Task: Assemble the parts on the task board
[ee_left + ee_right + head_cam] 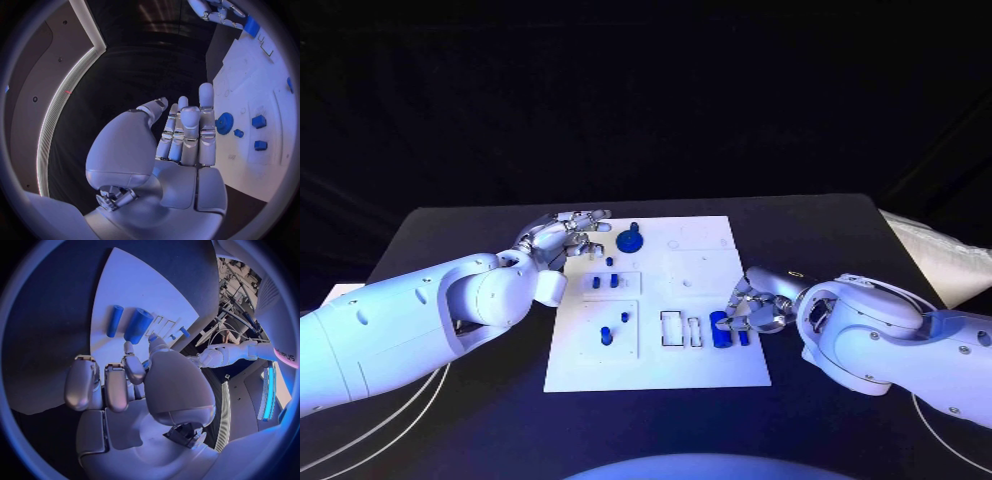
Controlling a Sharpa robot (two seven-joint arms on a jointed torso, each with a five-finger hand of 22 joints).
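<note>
Head view showed the white board [718, 360] lying in the middle of the black table [444, 230], with small blue parts spread across it. The left hand [568, 234] hovered at the board's ten o'clock corner, just beside a blue gear [630, 240] that sat near the board's twelve o'clock edge. In the left wrist view that hand [184, 135] stood with its fingers [206, 107] straight and side by side, palm bare, holding nothing; the gear [224, 122] lay just past the fingertips, and three small blue blocks [258, 121] rested on the board [250, 75] a little farther on.

The right hand [759, 302] hung over the board's three o'clock edge, with its fingers curled down toward a blue cylinder [720, 326] standing on the board. A thinner blue peg [743, 337] lay just beside the cylinder. In the right wrist view the hand [125, 385] had its fingers bent inward, and one fingertip reached close to the near end of the cylinder [137, 326]; whether it touched or gripped the cylinder could not be told. The peg [115, 320] lay alongside the cylinder, apart from the hand. Outlined slots [672, 328] sat at nine o'clock from the cylinder, and more small blue pieces [606, 333] rested in the recessed panels toward the board's nine o'clock side.
</note>
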